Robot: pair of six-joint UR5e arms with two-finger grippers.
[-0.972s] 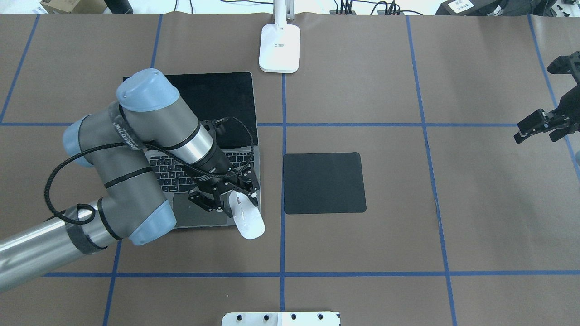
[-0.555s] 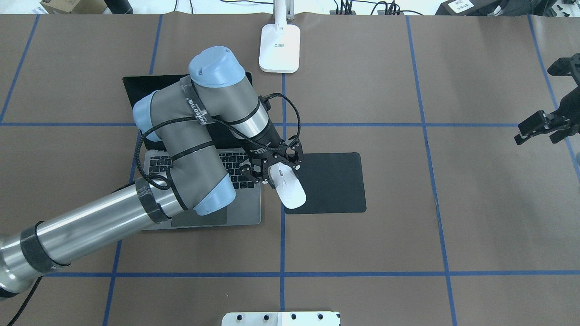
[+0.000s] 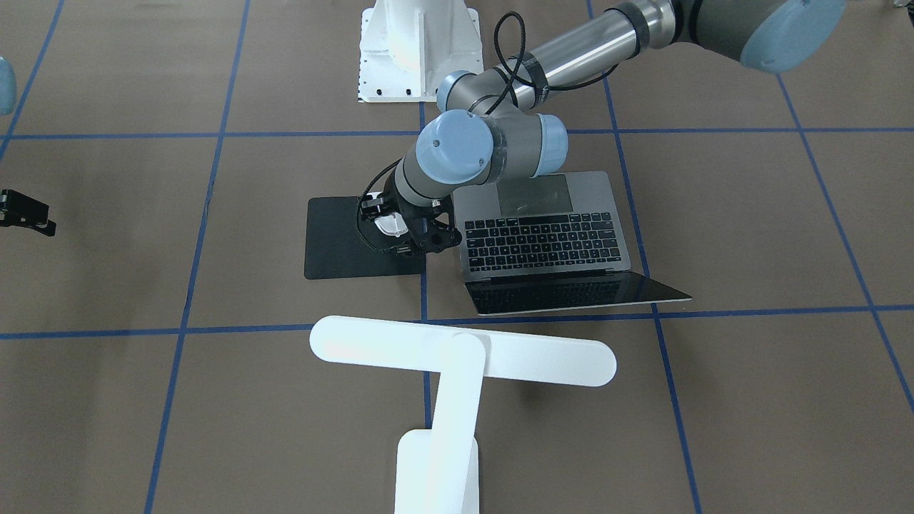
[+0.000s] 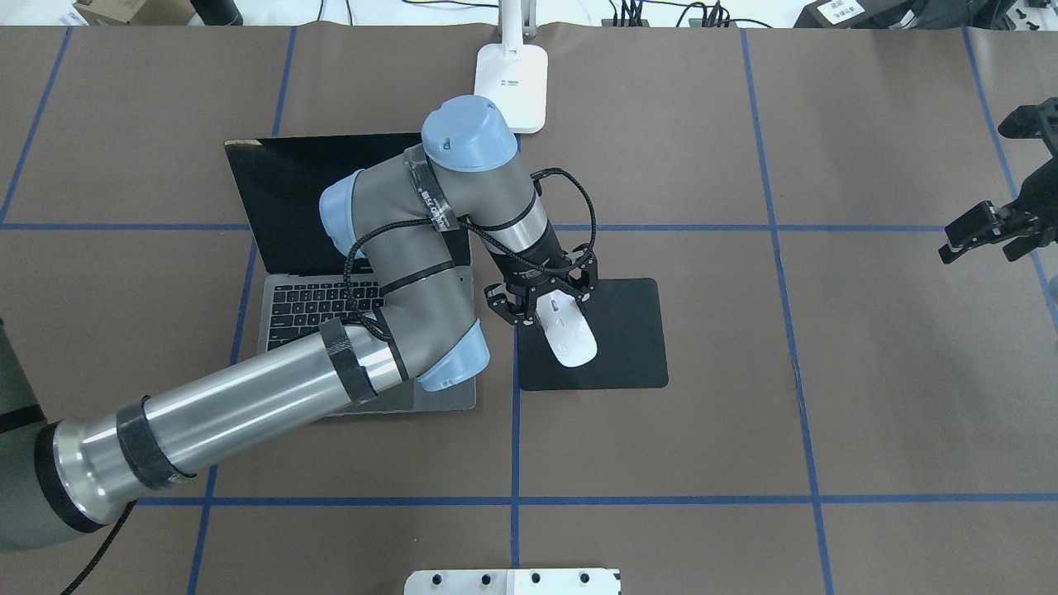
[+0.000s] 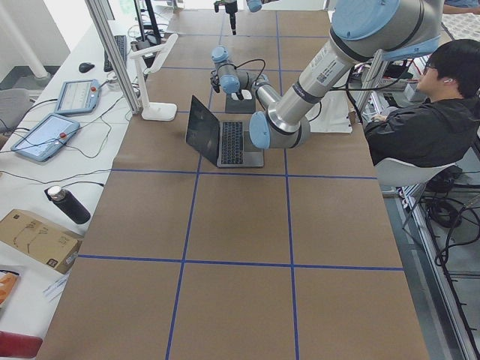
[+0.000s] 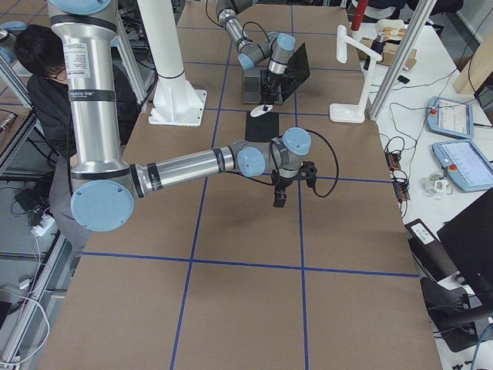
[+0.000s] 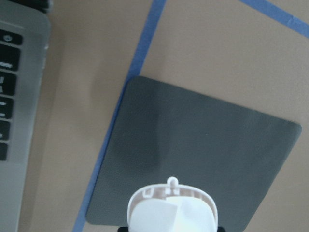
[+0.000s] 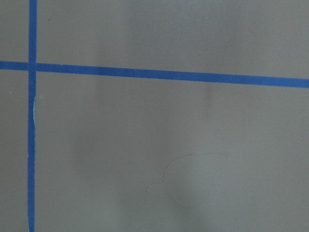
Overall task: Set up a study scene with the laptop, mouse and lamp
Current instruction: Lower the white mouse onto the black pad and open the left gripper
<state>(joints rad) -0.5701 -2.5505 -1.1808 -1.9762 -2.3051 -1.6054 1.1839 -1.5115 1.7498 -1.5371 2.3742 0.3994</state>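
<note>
The white mouse [image 4: 570,337] hangs in my left gripper [image 4: 541,299], which is shut on its rear end, just over the left part of the black mat [image 4: 624,351]. From the left wrist view the mouse [image 7: 171,212] shows at the bottom edge with the mat [image 7: 203,154] below it. The open grey laptop [image 4: 285,194] lies left of the mat, partly under my left arm. Behind it, at the table's far edge, stands the white lamp [image 4: 512,78]. My right gripper [image 4: 979,244] hovers open and empty far to the right.
A white bolted pedestal [image 4: 512,581] sits at the near edge. A person [image 5: 435,112] sits beside the table on the robot's side. Blue tape lines cross the brown table cover [image 4: 868,372]. Cables and tablets lie beyond the far edge.
My left gripper has carried the mouse from over the laptop's front right corner, rightward and away from the robot, to over the black mat. The right arm has not moved.
</note>
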